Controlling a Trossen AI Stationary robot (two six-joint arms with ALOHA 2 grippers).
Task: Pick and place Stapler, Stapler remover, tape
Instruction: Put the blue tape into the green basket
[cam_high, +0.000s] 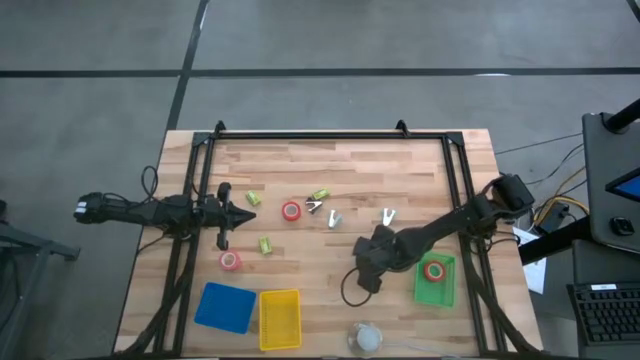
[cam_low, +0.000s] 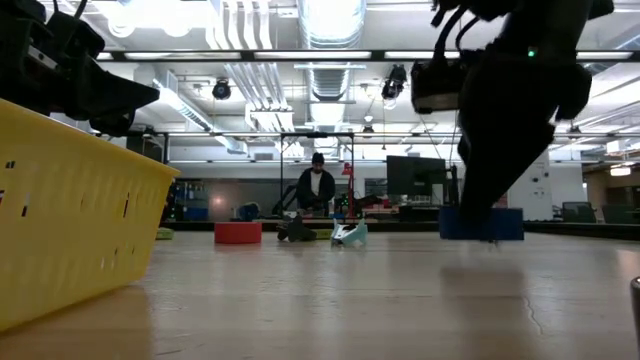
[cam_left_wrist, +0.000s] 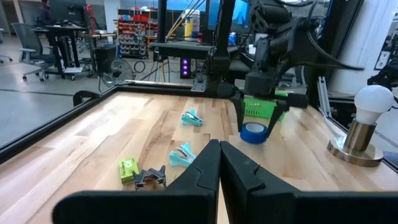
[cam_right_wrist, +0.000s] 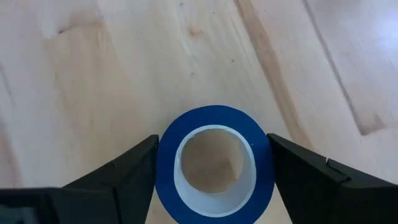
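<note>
1. Blue tape (cam_right_wrist: 214, 165) is held just above the counter (cam_high: 340, 160), between your right end effector's (cam_right_wrist: 214, 171) fingers, which grip the roll.
2. You've grasped the roll and lifted it; next, likely carry it to the green bin (cam_high: 436, 290), where a red roll (cam_high: 434, 270) already sits.
3. Your left end effector (cam_left_wrist: 219, 165) waits at the counter's left side, fingers pressed together, holding nothing.

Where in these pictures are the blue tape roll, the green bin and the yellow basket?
blue tape roll (cam_right_wrist: 214, 163): right wrist view, on the blue ring's upper face.
green bin (cam_high: 434, 290): high view, on the bare floor below the red roll inside.
yellow basket (cam_high: 280, 320): high view, on its inner floor.
</note>
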